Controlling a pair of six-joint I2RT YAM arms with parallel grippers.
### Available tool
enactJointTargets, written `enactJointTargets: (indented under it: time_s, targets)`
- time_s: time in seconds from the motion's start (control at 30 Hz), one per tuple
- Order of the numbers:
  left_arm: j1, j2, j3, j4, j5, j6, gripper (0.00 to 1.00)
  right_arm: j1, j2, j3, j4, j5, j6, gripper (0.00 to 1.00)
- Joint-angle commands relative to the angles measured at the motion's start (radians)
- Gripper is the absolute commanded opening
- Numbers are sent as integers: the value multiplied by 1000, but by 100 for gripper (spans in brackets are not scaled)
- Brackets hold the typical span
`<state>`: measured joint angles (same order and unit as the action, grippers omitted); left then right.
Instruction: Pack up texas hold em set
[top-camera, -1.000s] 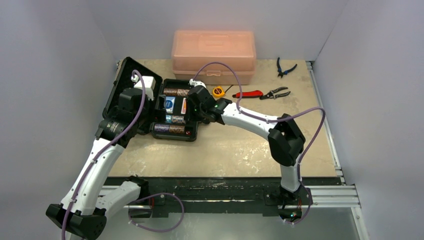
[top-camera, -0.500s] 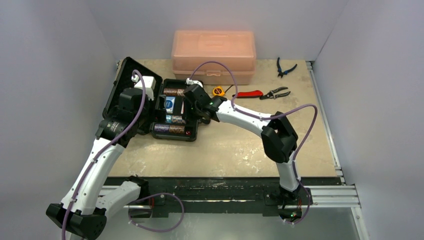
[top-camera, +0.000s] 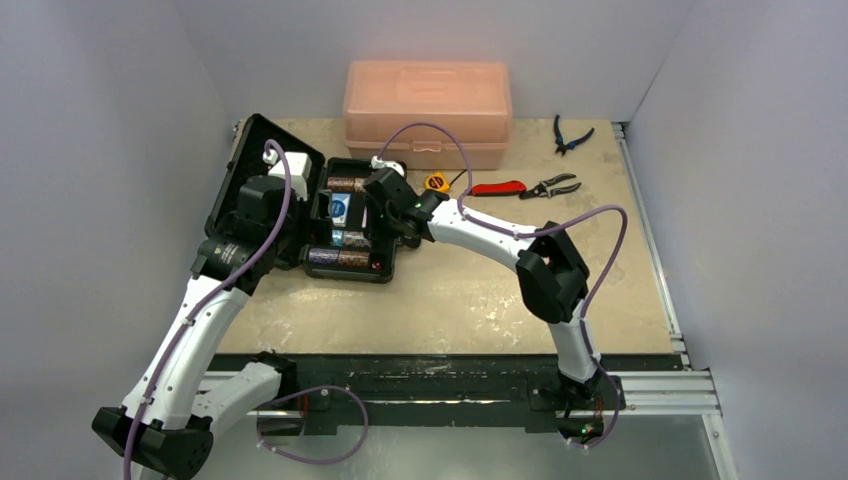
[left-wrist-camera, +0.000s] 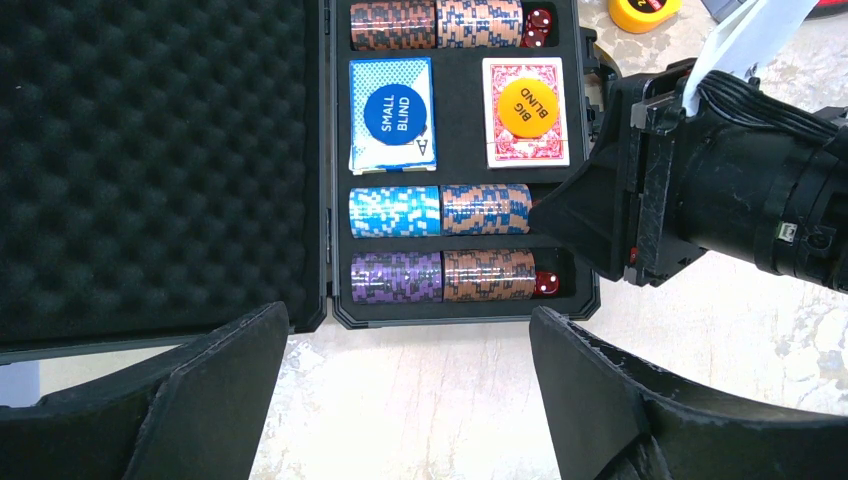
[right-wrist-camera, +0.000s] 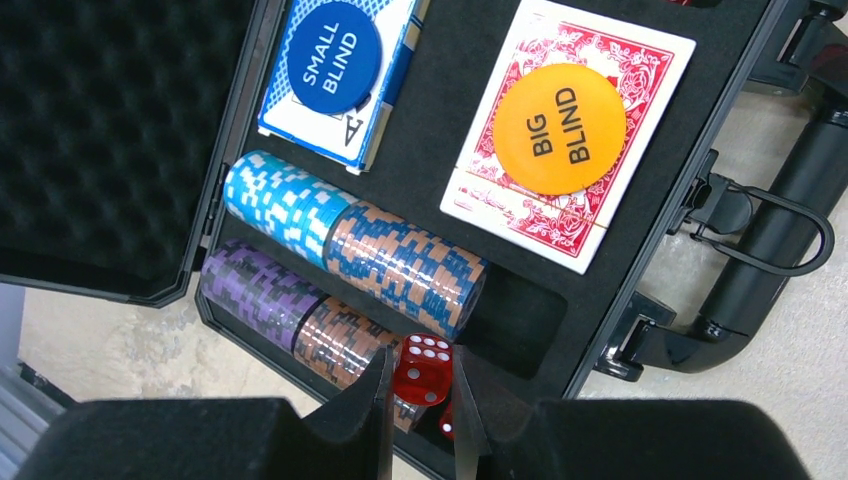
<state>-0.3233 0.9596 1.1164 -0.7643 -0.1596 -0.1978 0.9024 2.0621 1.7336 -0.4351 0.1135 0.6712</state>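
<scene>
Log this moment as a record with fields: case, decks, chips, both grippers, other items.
case: black briefcase open, foam lid swung aside
decks: blue deck under SMALL BLIND disc; red deck under BIG BLIND disc
chips: chip stacks lying in three rows
right gripper: shut on red die, above the case
left gripper: open, holds nothing, above the case
other: pink box, pliers

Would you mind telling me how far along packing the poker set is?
Done: the chip stacks, blue deck and red deck sit in the open case. In hand: the right gripper pinches a red die above it. Remaining: likely seat the die in the empty pocket, then shut the lid. The left gripper hangs open.
</scene>
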Motion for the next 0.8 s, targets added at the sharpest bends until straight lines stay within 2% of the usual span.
enactJointTargets:
  time_s: [0.0,0.77]
  targets:
    - [-5,-5,0,38,-1,6,91,3,7,50,-20,31,17,0]
    - [-5,-6,0,37,-11,8,91,-6,70,69,-94,89,48,0]
